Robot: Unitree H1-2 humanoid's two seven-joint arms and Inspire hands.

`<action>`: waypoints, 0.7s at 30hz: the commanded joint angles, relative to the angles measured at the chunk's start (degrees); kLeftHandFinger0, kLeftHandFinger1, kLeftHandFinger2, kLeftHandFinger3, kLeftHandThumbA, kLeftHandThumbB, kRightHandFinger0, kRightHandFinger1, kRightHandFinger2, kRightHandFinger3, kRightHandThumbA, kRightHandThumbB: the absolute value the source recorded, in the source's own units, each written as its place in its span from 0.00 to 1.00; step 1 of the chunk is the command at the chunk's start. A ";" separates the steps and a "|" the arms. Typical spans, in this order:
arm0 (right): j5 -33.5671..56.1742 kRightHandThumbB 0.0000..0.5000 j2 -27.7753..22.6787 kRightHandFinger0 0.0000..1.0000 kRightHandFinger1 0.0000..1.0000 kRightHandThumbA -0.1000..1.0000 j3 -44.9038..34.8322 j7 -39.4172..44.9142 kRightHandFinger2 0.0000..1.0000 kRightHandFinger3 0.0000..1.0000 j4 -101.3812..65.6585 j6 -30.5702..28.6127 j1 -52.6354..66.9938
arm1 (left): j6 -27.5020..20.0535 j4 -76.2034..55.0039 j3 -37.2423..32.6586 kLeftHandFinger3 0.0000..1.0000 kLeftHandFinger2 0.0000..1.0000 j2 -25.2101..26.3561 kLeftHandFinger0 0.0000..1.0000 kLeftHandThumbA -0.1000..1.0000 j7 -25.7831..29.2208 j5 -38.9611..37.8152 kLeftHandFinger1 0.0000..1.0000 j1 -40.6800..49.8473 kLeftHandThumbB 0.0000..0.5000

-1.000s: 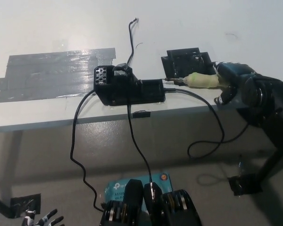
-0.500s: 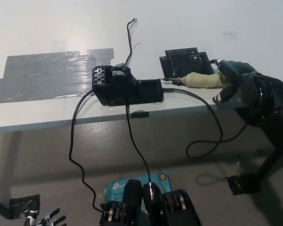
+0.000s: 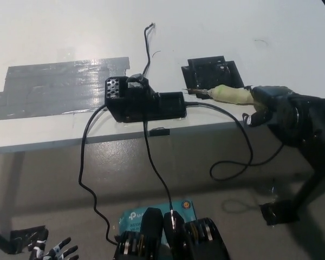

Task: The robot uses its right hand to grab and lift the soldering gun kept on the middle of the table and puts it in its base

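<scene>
The gun (image 3: 227,94) is clamped by the right hand (image 3: 276,105) (left hand (image 3: 54,251) idle, fingers apart); its cord (image 3: 233,141) could be snagged near the base (image 3: 143,103).

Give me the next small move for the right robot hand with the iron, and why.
Probably carry the soldering gun a little further left toward the black base. The right robot hand grips its pale handle, tip pointing left, but the tip sits over the flat black plate, short of the base. Which opening takes it, I cannot tell. The left robot hand rests at lower left.
</scene>
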 commanded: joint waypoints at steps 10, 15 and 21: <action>-2.28 0.51 -0.77 1.00 1.00 0.81 3.23 6.25 1.00 1.00 1.73 6.05 3.33 | -0.19 -3.03 -1.71 1.00 1.00 1.65 1.00 1.00 -2.08 0.69 1.00 0.54 1.00; -0.49 0.45 -0.45 0.76 0.74 0.72 1.18 4.15 0.85 1.00 0.26 5.78 4.69 | -0.86 -3.06 -2.16 1.00 1.00 1.72 1.00 1.00 -2.38 0.67 1.00 0.47 1.00; -1.15 0.43 1.55 0.25 0.32 0.60 0.25 -0.10 0.57 1.00 1.72 4.90 5.37 | -0.60 -3.04 -2.68 1.00 1.00 2.56 1.00 1.00 -3.33 0.34 1.00 0.11 1.00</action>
